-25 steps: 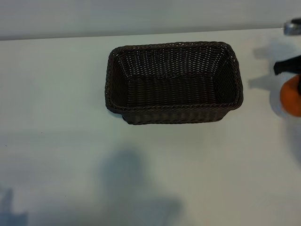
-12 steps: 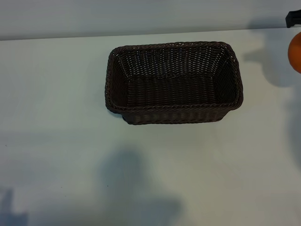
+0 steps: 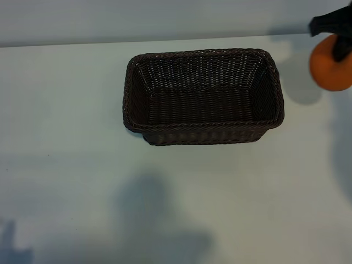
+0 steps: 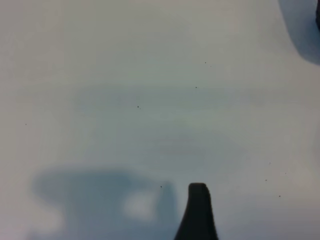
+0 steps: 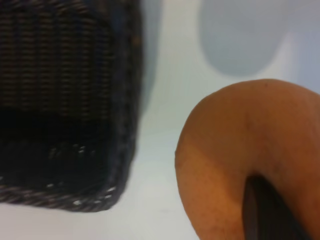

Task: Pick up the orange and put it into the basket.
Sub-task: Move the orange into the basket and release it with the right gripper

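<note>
The orange (image 3: 330, 70) hangs above the white table, off the right end of the basket (image 3: 203, 132), and its shadow falls on the table between them. My right gripper (image 3: 335, 44) is shut on the orange, its black parts showing over the top of the fruit. In the right wrist view the orange (image 5: 235, 150) fills the near side with one black finger (image 5: 270, 212) pressed against it, and a corner of the dark brown woven basket (image 5: 120, 165) lies beside it. The basket holds nothing. One finger (image 4: 198, 212) of my left gripper shows over bare table with nothing by it.
The white table (image 3: 66, 154) runs wide on every side of the basket, with its far edge just behind the basket. Arm shadows lie on the table near the front edge.
The right gripper has carried the orange from low at the right edge up off the table and leftward toward the basket. Basket and left gripper have not moved.
</note>
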